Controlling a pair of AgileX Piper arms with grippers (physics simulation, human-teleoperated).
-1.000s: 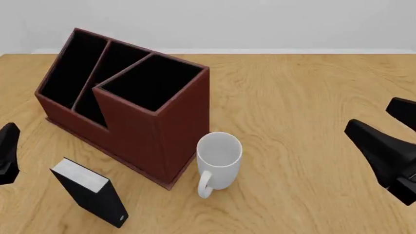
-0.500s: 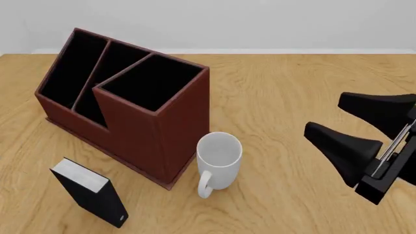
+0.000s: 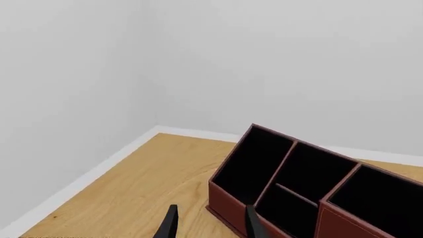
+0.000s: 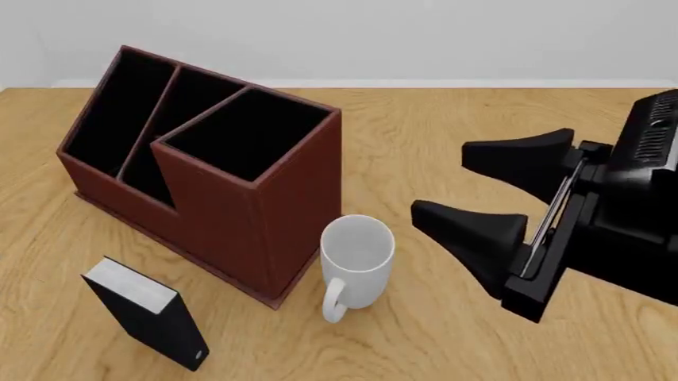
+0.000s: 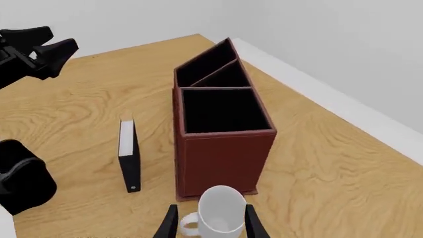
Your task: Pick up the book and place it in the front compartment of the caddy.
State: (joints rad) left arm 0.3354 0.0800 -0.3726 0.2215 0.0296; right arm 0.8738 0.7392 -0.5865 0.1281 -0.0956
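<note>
The black book (image 4: 148, 313) with its white-grey page block stands upright on the table, in front of and left of the caddy (image 4: 265, 214); it also shows as the book (image 5: 129, 161) in the right wrist view. The red-brown caddy has its wide square compartment (image 4: 249, 135) nearest the mug. My right gripper (image 4: 441, 182) hangs open, right of the mug and well away from the book, with nothing in it. My left gripper (image 5: 64, 38) is open and raised, out of the front view, looking over the caddy (image 3: 231, 198).
A white mug (image 4: 358, 262) stands right beside the caddy's near right corner, between the right gripper and the book. The mug (image 5: 221, 213) sits just ahead of the right fingertips. A white wall borders the table's far side.
The right gripper has swung leftwards into the front view, towards the mug. The left gripper has left the front view's left edge. Book, caddy and mug have not moved.
</note>
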